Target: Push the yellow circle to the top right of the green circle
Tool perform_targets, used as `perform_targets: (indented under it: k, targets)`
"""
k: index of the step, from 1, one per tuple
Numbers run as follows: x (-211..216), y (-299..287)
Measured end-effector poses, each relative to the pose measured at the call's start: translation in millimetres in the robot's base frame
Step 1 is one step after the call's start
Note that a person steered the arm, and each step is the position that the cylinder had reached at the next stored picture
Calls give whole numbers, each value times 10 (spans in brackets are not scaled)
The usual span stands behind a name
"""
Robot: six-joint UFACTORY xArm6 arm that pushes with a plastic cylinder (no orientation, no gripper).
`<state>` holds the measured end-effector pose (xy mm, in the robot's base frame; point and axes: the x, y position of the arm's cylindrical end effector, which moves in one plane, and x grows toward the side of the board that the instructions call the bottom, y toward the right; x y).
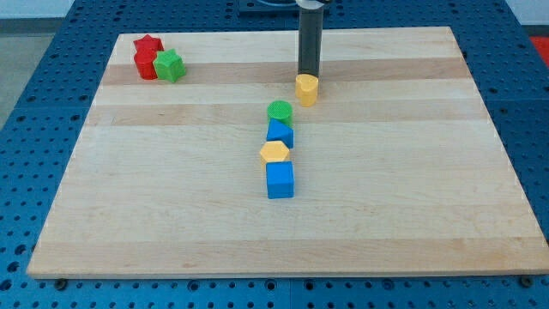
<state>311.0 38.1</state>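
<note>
The yellow circle [307, 88] lies on the wooden board [171, 215], up and to the right of the green circle [279, 111], with a small gap between them. My tip [308, 74] stands right at the yellow circle's top edge, touching or nearly touching it. The dark rod rises straight up out of the view's top.
Below the green circle runs a column: a blue triangle-like block [280, 132], a yellow hexagon [274, 153] and a blue cube [280, 180]. A red star [147, 49], a red block [146, 66] and a green star [170, 65] cluster at the top left.
</note>
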Motion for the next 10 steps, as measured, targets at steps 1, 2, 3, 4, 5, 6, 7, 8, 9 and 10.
perform_targets:
  k: [1,2,3,4,5,6,7,8,9,10]
  targets:
    - [0,20]
    - [5,20]
    - [38,23]
    - [74,24]
    - [139,24]
    - [169,24]
    - [169,24]
    - [180,24]
    - [200,24]
    - [217,24]
